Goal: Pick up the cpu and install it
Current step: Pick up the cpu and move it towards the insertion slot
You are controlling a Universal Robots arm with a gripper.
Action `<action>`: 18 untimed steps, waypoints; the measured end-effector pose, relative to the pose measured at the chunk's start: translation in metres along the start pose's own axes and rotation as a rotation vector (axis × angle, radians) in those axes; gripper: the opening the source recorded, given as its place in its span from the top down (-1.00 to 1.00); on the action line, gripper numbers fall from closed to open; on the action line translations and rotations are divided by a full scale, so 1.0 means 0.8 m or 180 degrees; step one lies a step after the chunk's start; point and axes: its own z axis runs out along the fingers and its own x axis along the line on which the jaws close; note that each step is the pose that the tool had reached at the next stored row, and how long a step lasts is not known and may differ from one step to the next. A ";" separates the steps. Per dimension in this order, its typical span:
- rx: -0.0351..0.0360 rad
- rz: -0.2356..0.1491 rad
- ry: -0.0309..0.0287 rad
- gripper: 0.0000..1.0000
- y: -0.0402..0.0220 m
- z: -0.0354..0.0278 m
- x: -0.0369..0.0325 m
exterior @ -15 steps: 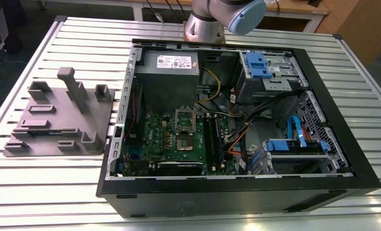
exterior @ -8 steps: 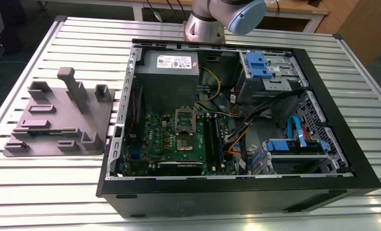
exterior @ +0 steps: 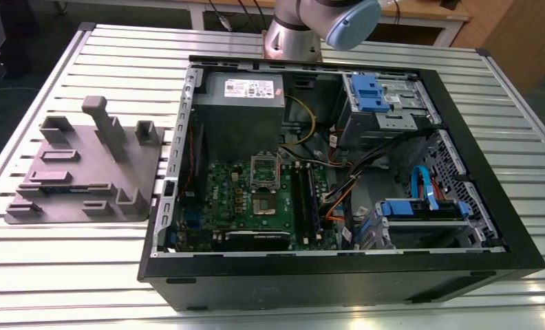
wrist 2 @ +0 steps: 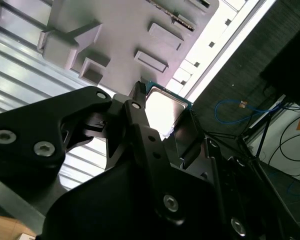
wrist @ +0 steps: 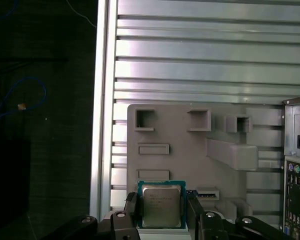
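Cpu (wrist: 161, 205) has tiny writing on its shiny metal top, too small to read. The black fingers (wrist: 131, 209) of the end effector (wrist: 162, 215) pinch it tight by its sides, up in the air, apart from the grey holder tray (wrist: 190, 150). That tray sits at the exterior view's left, and the open computer case (exterior: 346, 275) sits at its right. Both are on a ribbed metal desk (exterior: 116, 62).

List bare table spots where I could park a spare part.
Free: slatted table toward the camera from the grey fixture, the strip beyond the fixture, and the strip at the exterior view's right of the PC case. Crowded: case interior, with cables and drive cages. The jaws hold the cpu.
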 end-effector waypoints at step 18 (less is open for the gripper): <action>0.0000 0.0000 0.0000 0.06 0.0002 -0.0047 0.0000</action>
